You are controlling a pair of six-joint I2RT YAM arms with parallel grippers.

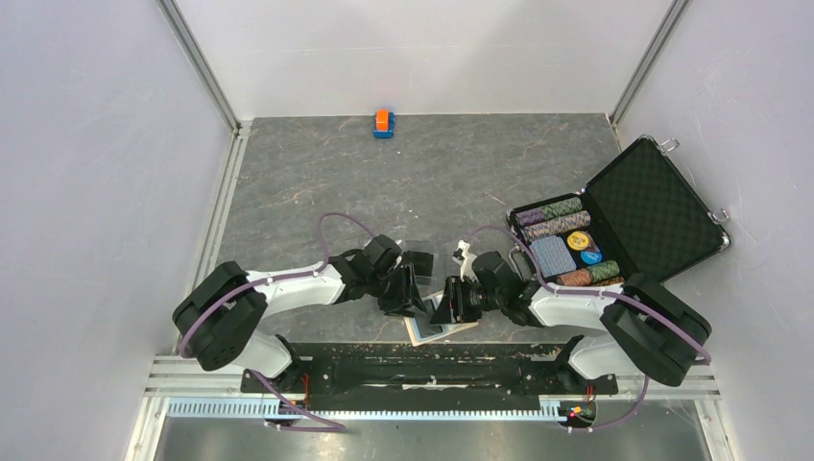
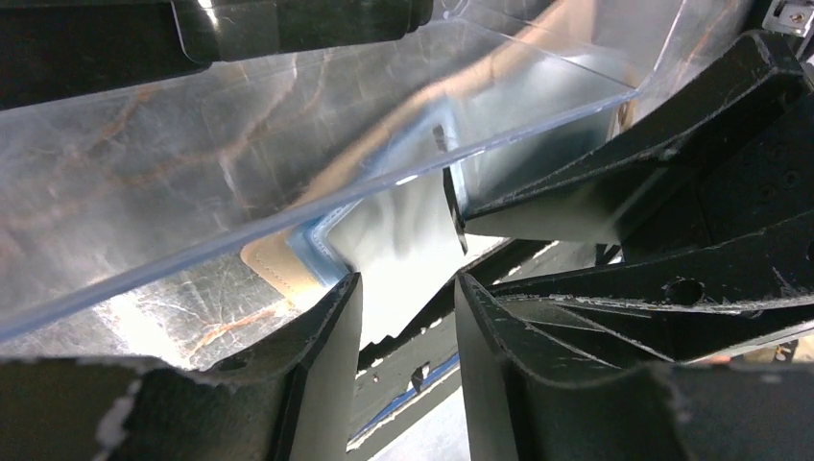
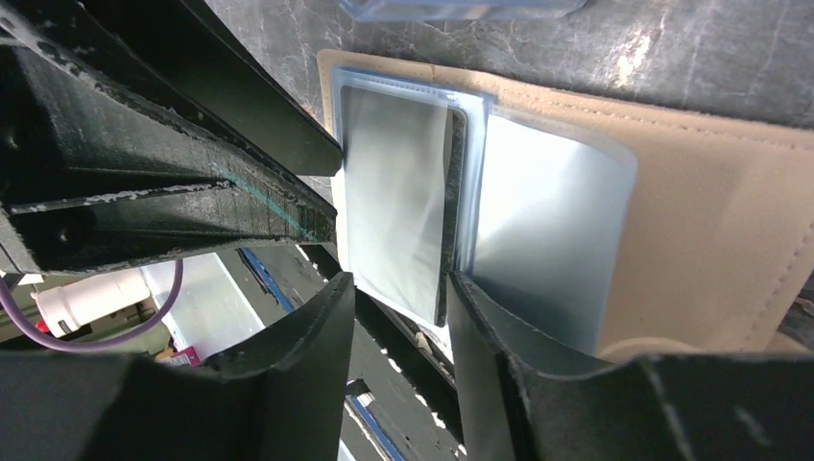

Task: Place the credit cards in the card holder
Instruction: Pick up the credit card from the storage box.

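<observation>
The tan card holder lies open at the table's front edge, its clear sleeves showing in the right wrist view over the tan cover. A dark-edged credit card sits partly inside a sleeve. Its near end lies between the tips of my right gripper, which is still part open and closing. My left gripper stands part open at the holder's left corner, with nothing between its fingers. From above, the left gripper and the right gripper face each other over the holder.
An open black case with poker chips stands at the right. A small orange-and-blue block sits at the far edge. A clear plastic box lies just behind the holder. The table's front edge runs right under the grippers.
</observation>
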